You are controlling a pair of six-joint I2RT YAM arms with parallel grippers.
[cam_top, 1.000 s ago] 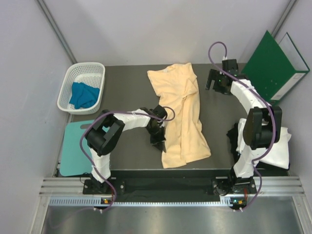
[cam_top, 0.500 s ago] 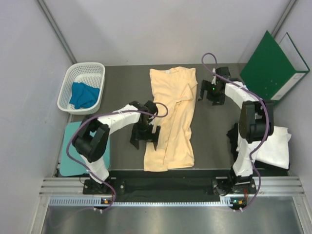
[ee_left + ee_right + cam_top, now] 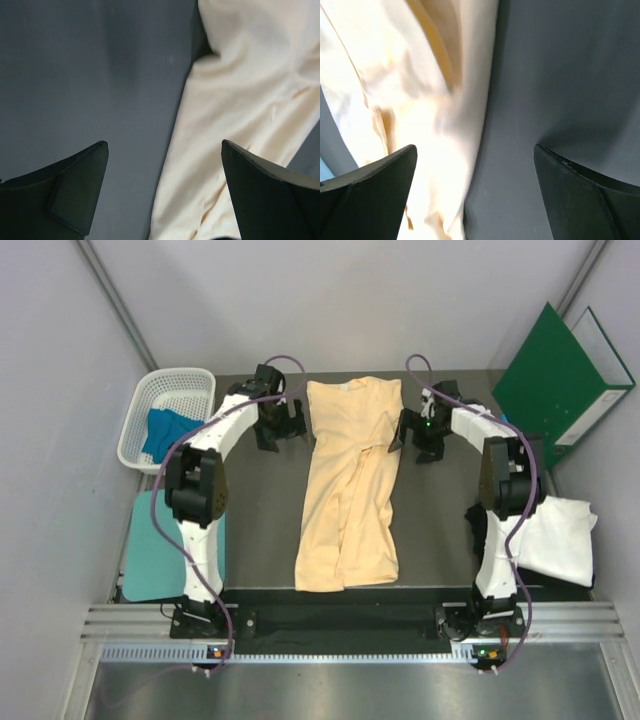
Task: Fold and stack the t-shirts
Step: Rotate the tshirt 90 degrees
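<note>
Both the left jaws and the right jaws stand wide open and empty, one over each far side edge of the peach t-shirt (image 3: 348, 500). It lies lengthwise on the desk (image 3: 255, 530), its sides drawn in. Progress appears early, with the cross fold and stacking left. The blue t-shirt (image 3: 170, 433) sits in the basket (image 3: 185, 380), and the white t-shirt (image 3: 560, 540) lies at the right.

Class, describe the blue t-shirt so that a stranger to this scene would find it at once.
Start at the dark table and go to its far left corner, where a white basket stands. The blue t-shirt lies crumpled inside it, the only shirt in a container; the peach t-shirt lies spread on the table.
</note>
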